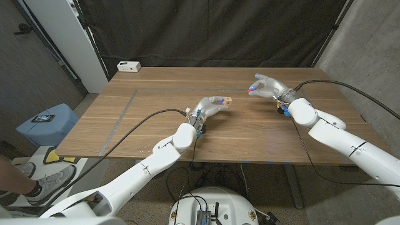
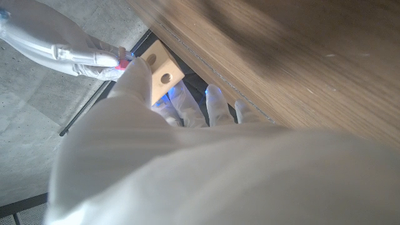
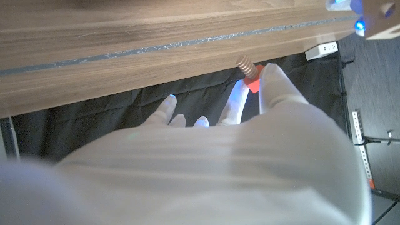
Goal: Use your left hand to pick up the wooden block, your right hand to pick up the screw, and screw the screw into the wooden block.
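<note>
Left hand (image 1: 209,107) holds wooden block (image 1: 229,100) at fingertips, raised above table (image 1: 137,125) near middle. Block (image 2: 161,70) looks light, rigid, flat-sided; holes face outward, so grip belongs on sides, clear of holes. Right hand (image 1: 267,86) pinches screw (image 1: 251,92) by red head, well apart from block. Screw (image 3: 247,67) small, stiff, wooden ribbed shank bare beyond fingers; likely slips if pinched loosely. White box (image 1: 129,65) at far corner. Nothing between hands.

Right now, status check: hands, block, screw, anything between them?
Left hand holds wooden block. Right hand pinches red-headed screw. Block and screw apart, bare table between; nothing in the way.
</note>
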Robot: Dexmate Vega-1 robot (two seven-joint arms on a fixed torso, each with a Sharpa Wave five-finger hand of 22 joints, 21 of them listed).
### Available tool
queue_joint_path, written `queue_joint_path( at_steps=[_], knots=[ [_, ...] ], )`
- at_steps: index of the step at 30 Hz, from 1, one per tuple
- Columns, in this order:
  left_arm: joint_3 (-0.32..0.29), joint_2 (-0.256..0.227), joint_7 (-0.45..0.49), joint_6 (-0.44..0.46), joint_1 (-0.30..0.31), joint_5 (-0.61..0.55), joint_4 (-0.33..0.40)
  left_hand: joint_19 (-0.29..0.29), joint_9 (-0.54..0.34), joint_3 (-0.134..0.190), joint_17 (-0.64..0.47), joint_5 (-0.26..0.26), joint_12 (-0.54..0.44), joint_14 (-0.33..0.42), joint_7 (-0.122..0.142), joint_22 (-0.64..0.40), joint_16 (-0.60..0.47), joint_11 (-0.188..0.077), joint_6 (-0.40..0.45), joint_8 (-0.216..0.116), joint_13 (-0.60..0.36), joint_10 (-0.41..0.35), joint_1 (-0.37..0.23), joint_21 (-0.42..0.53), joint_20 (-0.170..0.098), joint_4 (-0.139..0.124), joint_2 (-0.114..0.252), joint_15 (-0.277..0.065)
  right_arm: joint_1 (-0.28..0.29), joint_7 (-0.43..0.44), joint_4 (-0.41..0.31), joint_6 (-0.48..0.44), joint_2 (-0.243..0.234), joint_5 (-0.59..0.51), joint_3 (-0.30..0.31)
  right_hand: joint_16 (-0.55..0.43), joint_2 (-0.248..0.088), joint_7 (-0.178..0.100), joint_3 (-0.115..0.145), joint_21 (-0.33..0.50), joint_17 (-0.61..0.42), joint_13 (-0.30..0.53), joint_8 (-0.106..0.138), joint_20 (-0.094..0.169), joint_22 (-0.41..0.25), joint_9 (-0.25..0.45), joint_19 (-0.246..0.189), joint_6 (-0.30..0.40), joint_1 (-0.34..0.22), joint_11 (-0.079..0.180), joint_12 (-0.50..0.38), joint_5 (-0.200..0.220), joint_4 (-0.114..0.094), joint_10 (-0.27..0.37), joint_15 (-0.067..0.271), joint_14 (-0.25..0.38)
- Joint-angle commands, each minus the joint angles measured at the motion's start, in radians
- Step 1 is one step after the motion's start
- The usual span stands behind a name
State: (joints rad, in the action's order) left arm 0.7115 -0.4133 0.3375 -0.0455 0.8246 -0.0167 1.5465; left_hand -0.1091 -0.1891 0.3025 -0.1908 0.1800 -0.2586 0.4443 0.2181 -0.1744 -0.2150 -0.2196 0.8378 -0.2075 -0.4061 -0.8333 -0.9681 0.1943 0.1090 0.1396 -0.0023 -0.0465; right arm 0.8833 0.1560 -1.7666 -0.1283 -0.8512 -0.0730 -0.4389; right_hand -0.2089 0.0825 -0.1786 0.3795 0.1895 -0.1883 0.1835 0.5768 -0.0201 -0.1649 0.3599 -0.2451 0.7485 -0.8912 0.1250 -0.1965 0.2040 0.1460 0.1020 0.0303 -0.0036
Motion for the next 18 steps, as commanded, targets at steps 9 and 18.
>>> queue_joint_path(
  at_steps=[9,18],
  knots=[
    [0.011,0.023,-0.035,-0.062,-0.036,0.015,-0.075,-0.001,-0.005,-0.004,-0.003,-0.002,0.002,0.000,-0.001,-0.005,-0.004,-0.002,0.010,-0.005,-0.004,-0.005,-0.003,0.004,-0.001,0.001,0.012,-0.103,0.087,0.101,-0.061,0.004,0.052,0.191,0.078,-0.001,-0.013,0.010,-0.012,0.004,-0.006,0.004,0.009,0.000,-0.006,0.009,-0.007,-0.001,0.005,-0.004,-0.001,-0.005,-0.002,0.006,0.011,0.002],
    [0.011,0.042,-0.039,-0.096,-0.041,0.030,-0.111,0.000,-0.005,-0.005,-0.003,-0.002,0.003,-0.001,-0.001,-0.005,-0.004,-0.002,0.010,-0.005,-0.004,-0.005,-0.002,0.004,0.001,0.000,0.012,-0.104,0.118,0.154,-0.071,0.021,0.104,0.266,0.100,-0.002,-0.016,0.017,-0.014,0.004,-0.006,0.004,0.014,0.001,-0.006,0.012,-0.009,0.000,0.008,-0.013,0.001,-0.007,-0.003,0.006,0.007,0.003]
  ],
)
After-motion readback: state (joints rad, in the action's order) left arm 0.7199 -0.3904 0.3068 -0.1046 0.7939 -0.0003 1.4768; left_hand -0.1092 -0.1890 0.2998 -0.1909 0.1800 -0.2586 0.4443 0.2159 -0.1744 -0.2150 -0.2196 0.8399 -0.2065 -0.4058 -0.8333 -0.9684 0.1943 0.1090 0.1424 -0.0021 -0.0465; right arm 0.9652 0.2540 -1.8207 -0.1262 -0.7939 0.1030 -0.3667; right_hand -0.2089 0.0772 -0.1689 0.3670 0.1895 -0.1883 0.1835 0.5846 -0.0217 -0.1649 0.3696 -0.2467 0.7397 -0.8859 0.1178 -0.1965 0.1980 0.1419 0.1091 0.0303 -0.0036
